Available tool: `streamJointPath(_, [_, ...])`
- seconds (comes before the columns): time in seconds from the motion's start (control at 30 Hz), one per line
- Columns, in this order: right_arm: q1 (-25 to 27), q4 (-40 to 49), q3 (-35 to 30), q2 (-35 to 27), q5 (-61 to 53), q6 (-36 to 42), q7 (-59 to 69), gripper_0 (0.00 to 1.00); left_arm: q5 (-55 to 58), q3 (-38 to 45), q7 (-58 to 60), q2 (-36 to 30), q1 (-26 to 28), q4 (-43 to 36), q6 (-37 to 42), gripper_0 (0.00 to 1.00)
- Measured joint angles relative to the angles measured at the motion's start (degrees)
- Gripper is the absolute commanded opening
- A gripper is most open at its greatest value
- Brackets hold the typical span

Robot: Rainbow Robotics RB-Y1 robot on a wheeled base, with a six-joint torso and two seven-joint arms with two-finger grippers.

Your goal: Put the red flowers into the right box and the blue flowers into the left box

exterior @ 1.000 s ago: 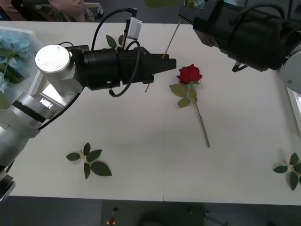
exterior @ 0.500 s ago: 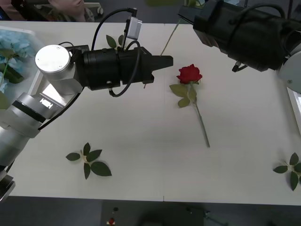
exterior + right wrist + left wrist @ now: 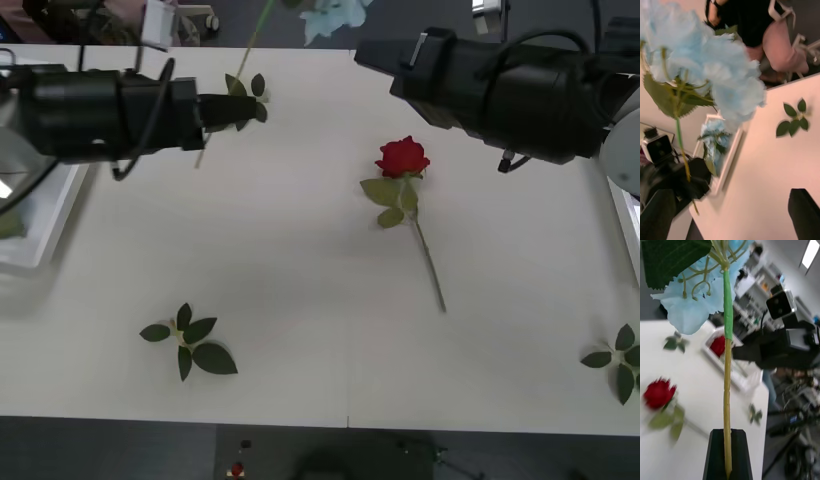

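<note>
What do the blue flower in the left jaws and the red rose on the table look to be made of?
The blue flower looks artificial: thin, fabric-like pale petals and a smooth, partly green plastic-looking stem, pinched by the left gripper. The red rose also seems fake: matte, cloth-like bloom, stiff straight stem, flat uniform leaves. This is judged from look only.

A rose (image 3: 403, 157) lies mid-table (image 3: 300, 260), leaf sprigs (image 3: 190, 345) nearer the front edge.

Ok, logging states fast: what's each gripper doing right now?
Left gripper: shut on the blue flower stem.
Right gripper: open, holding nothing.
</note>
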State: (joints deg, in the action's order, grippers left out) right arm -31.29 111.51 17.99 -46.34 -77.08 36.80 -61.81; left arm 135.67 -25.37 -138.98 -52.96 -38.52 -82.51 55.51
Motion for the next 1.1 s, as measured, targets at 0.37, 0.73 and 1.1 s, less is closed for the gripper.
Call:
streamJointPath(0.37, [-6.9, 0.0, 0.0, -3.0, 11.0, 42.6, 17.1, 1.0, -17.5, -0.2, -0.9, -36.3, 0.4, 21.8, 22.9, 0.0])
streamJointPath(0.73, [-9.9, -5.1, 4.5, 7.5, 37.7, 53.4, 19.3, 1.0, -42.1, 0.4, -12.0, -36.5, 3.9, 27.0, 11.8, 0.08])
streamJointPath(1.1, [-12.7, -25.5, 17.2, 14.4, 49.7, 41.3, 8.3, 1.0, -43.6, 0.4, -12.1, -35.7, 11.5, 21.9, 4.4, 0.84])
